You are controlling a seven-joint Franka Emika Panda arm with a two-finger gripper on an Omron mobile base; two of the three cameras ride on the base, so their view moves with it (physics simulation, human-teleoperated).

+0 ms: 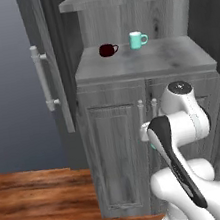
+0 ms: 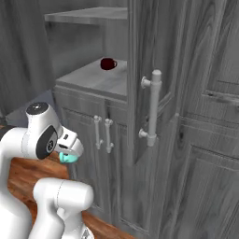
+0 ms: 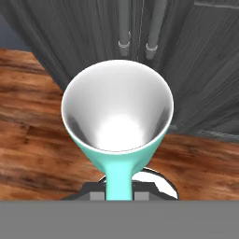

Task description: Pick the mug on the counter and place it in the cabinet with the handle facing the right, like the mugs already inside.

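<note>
Hand (image 3: 119, 193) clamped on mug (image 3: 117, 114) by its handle. Mug straight ahead of the fingers, mouth toward camera. Held low before cabinet (image 1: 119, 146) doors.

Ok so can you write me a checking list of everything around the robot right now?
Surface: grey cabinet shelf niche, wood-grain, lower doors shut.
Job's things: teal mug held low before the cabinet doors, white inside facing the hand camera; dark red mug and second teal mug stand apart in the niche, handles to the right.
Clutter: nothing seen.
Grippers: pincer shut on the mug's handle.
Cables: nothing seen.
Surroundings: wooden floor, tall door with bar handle.
</note>
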